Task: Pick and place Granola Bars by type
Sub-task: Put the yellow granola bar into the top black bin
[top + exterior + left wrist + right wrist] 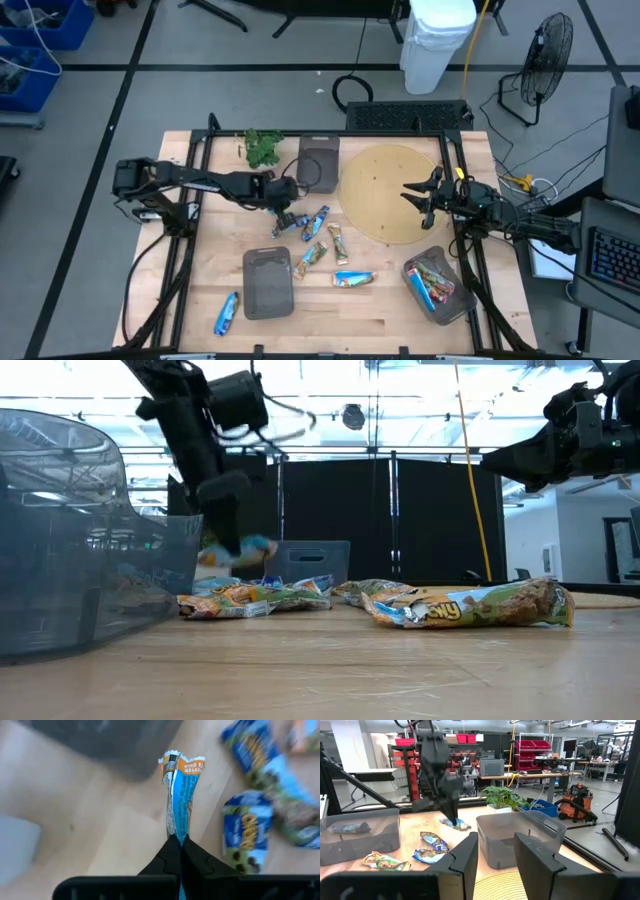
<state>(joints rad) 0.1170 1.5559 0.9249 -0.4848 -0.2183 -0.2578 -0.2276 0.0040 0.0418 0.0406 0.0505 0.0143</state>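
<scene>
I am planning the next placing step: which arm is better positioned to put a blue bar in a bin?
Left. Its gripper is shut on a blue bar; the right gripper hangs open over the round board.

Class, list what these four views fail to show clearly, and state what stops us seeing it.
- Left gripper holds a blue bar: its lower end is hidden between the shut fingers in the left wrist view.
- Bars in the right bin: too small to count in the high view.
- Bars on the table in the low view overlap, so types blur.
</scene>
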